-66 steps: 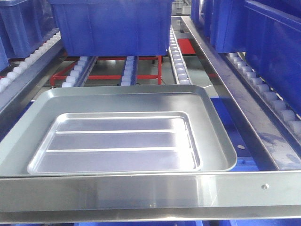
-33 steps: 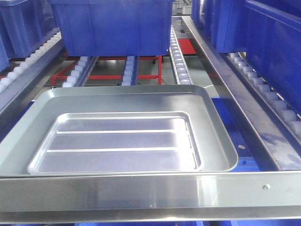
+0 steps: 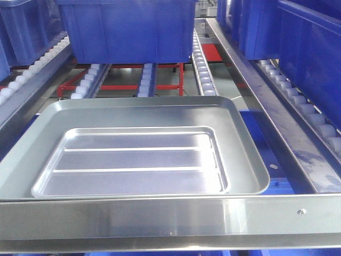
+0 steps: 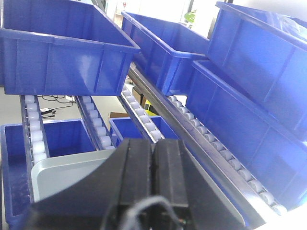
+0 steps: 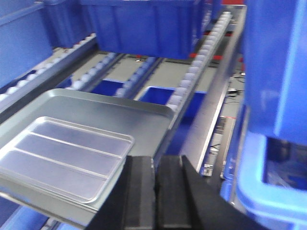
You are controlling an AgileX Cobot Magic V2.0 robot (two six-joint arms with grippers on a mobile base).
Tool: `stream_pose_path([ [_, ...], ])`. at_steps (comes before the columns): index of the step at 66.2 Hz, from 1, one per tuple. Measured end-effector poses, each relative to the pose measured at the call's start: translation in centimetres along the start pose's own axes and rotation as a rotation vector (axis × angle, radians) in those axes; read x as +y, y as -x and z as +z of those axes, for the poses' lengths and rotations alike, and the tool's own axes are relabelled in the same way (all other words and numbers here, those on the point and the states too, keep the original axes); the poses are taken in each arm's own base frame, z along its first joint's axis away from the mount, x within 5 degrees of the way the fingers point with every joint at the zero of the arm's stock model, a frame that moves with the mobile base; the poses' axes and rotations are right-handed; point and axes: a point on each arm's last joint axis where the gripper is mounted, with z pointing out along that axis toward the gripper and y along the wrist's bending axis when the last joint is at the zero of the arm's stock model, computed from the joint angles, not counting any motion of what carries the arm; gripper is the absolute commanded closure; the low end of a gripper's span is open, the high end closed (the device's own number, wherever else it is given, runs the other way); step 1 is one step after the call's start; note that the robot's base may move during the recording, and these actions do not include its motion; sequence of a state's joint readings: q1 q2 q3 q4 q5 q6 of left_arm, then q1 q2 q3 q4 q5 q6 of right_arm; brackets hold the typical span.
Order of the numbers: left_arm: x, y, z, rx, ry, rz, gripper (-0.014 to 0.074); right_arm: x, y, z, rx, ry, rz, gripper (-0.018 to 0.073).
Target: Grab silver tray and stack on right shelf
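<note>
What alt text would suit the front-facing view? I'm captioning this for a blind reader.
A small ridged silver tray lies nested inside a bigger plain tray on a steel roller rack, just behind the rack's flat front bar. Blue bins sit on the rollers behind and to the right; no claw is in view.

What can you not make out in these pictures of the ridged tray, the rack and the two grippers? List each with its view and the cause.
- Front view: the silver tray hides the floor of the bigger tray beneath it.
- Front view: the rack's front bar covers the bigger tray's near rim.
- Left wrist view: the left gripper blocks most of the bigger tray.
- Right wrist view: the right gripper is cut off by the bottom edge; blurred.
</note>
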State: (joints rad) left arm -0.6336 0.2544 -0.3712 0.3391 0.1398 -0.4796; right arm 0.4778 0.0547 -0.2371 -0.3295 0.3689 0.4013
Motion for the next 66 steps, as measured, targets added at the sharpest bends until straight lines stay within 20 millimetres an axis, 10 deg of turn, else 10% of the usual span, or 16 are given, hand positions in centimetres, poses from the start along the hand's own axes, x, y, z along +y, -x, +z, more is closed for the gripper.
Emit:
stream_pose_path([
  [21, 0.0, 0.0, 0.0, 0.000, 0.000, 0.000, 0.0686, -1.5, -5.1, 1.1, -0.155, -0.261, 0.120, 0.0503],
  [66, 0.0, 0.0, 0.0, 0.000, 0.000, 0.000, 0.0686, -1.6, -5.0, 1.1, -0.195, -0.292, -0.024, 0.0503],
])
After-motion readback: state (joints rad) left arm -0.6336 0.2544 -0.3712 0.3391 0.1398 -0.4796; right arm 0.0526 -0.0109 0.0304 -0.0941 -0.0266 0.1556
